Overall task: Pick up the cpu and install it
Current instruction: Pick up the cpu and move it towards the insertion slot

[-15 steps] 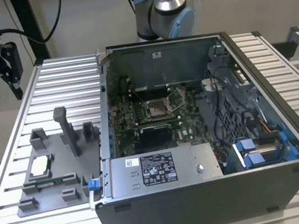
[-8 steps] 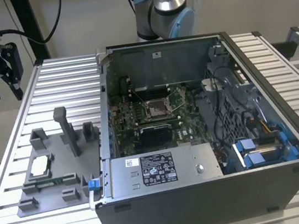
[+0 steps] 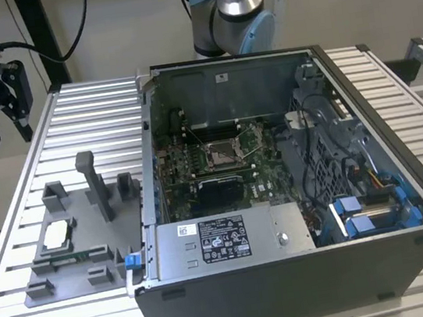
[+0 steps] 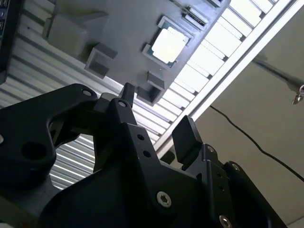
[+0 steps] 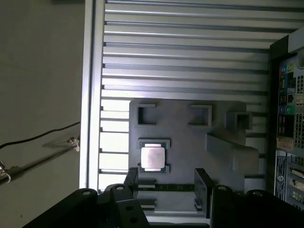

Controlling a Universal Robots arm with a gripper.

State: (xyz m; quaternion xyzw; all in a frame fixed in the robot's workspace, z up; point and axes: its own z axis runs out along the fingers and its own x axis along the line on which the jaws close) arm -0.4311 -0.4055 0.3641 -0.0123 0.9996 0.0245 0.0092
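Found the small flat square cpu with pale silver-grey metal top (image 5: pixel 153 158) lying flat in a shallow framed nest on the grey plastic fixture tray (image 5: pixel 180 142), untouched. Judged that nest meant to fix its place and leave its edges free for gripping. Saw the black two-fingered gripper (image 5: pixel 166 187) poised well above the tray and apart from the chip, jaws spread wide and empty, apparently wider than the chip so as to straddle it. Noted the open dark metal computer case (image 3: pixel 306 271) just beside the tray, side panel off, presumably to bare the metal-framed square socket (image 3: pixel 221 154). Counted one cpu, one tray, one case, one socket, one gripper, two fingers.
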